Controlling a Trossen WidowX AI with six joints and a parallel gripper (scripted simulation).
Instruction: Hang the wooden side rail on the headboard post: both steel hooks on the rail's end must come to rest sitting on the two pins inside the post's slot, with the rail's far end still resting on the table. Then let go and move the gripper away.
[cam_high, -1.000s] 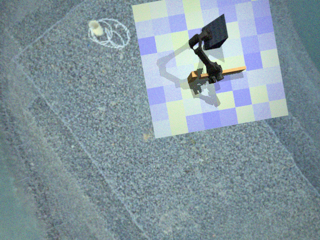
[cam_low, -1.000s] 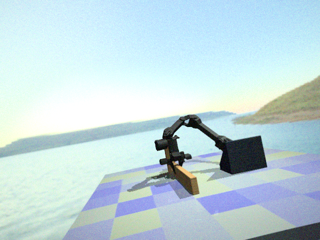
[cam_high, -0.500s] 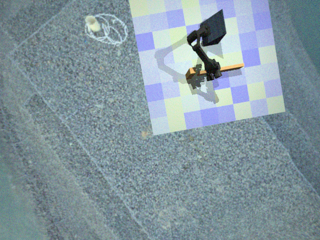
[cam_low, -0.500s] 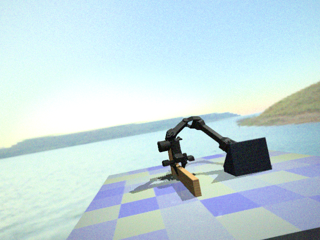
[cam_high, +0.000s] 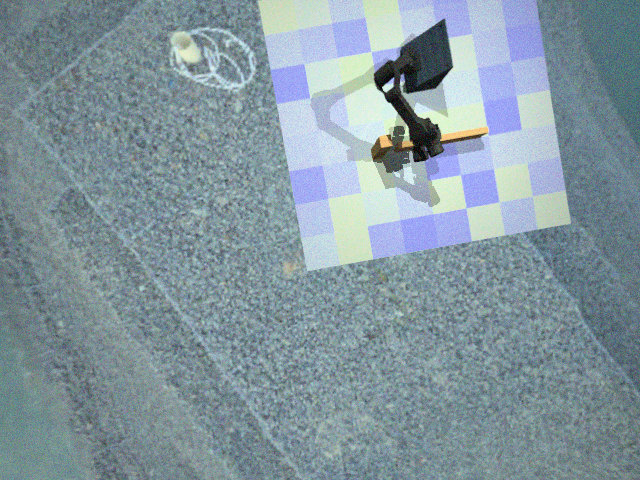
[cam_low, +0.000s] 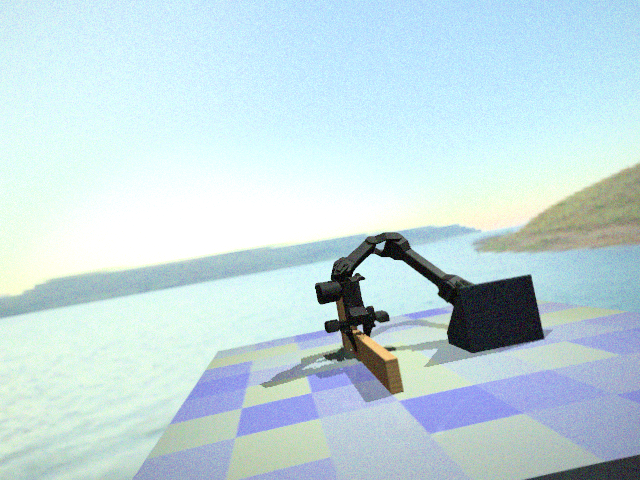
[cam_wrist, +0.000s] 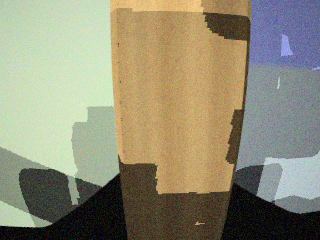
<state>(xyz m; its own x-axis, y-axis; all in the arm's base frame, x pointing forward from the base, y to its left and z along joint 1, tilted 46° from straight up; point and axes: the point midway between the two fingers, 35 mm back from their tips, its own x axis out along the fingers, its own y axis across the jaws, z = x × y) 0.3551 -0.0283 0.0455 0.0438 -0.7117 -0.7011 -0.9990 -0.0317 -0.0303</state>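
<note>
The wooden side rail (cam_high: 467, 134) (cam_low: 378, 357) (cam_wrist: 180, 100) stands on its narrow edge. Its end away from the post appears to touch the table. The rail lines up with the upright wooden headboard post (cam_high: 379, 147) (cam_low: 340, 311), which is partly behind the gripper in the exterior view. The steel hooks, the slot and the pins are hidden, so I cannot tell whether the hooks sit on the pins. My gripper (cam_low: 355, 336) (cam_wrist: 177, 216) is shut on the rail from above, partway along it, with one black finger on each side.
The arm's dark wedge-shaped base block (cam_high: 429, 62) (cam_low: 501, 315) stands to one side of the rail on the checkered table top (cam_high: 351, 227) (cam_low: 279, 444). The arm arches over from it to the rail. Shadows of the arm fall around the post.
</note>
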